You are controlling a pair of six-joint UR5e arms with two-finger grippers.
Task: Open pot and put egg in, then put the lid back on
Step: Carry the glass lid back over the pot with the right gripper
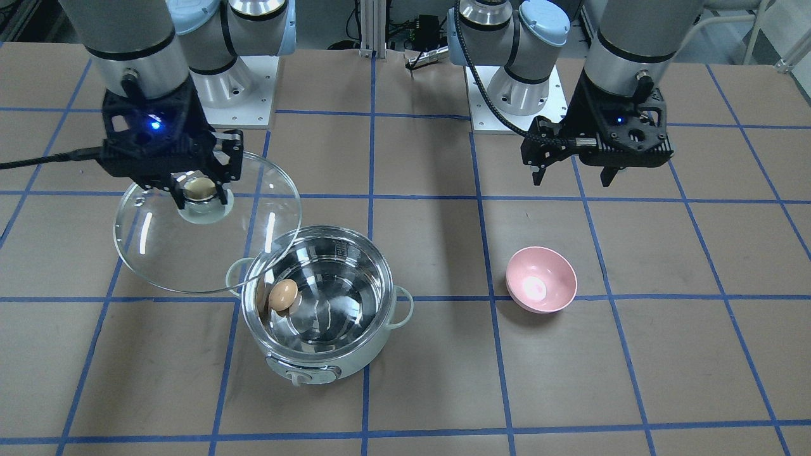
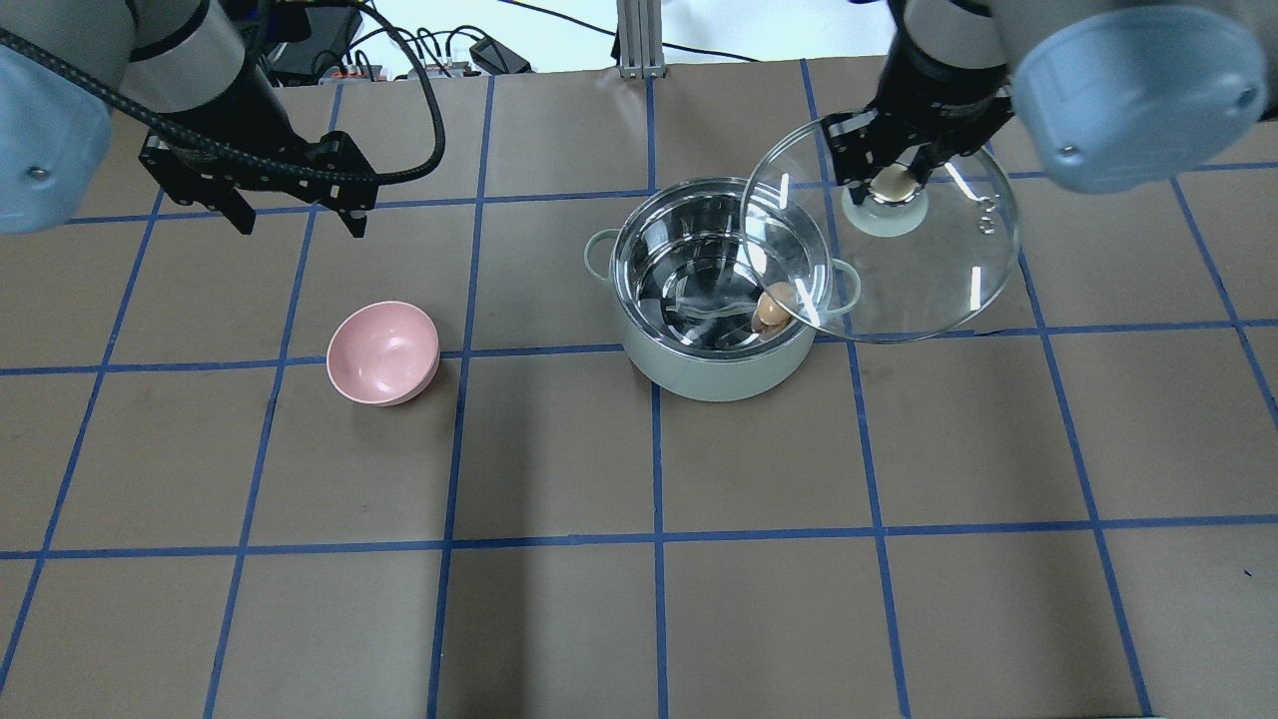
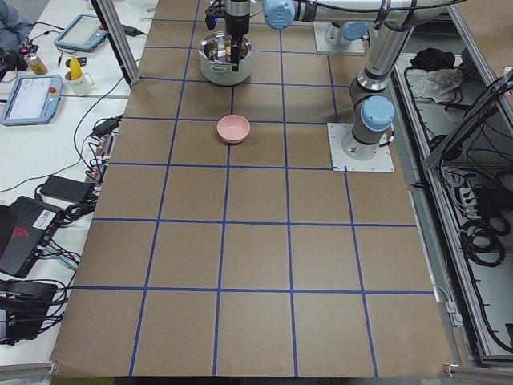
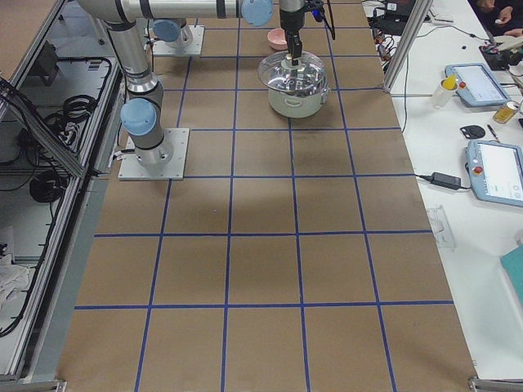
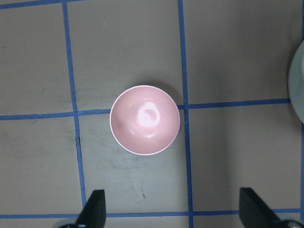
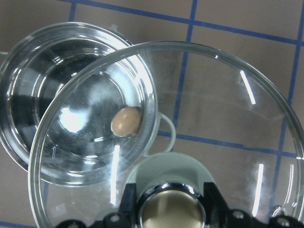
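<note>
The pot point(image 1: 342, 367) stands open near the table's middle, an egg in its steel inside. The tan egg point(image 1: 282, 295) lies inside against the wall on the lid's side; it also shows in the overhead view point(image 2: 775, 306) and, through the glass, in the right wrist view point(image 6: 126, 121). My right gripper point(image 1: 201, 196) is shut on the cream knob point(image 2: 892, 185) of the glass lid point(image 1: 158, 253). It holds the lid lifted beside the pot, its edge overlapping the pot's rim point(image 6: 28, 71). My left gripper point(image 2: 302, 226) is open and empty, above the table behind the pink bowl.
A small empty pink bowl point(image 1: 542, 280) sits about one grid square from the pot on my left side, below my left gripper's fingers in the left wrist view point(image 5: 145, 119). Both arm bases point(image 1: 513, 95) stand at the table's back edge.
</note>
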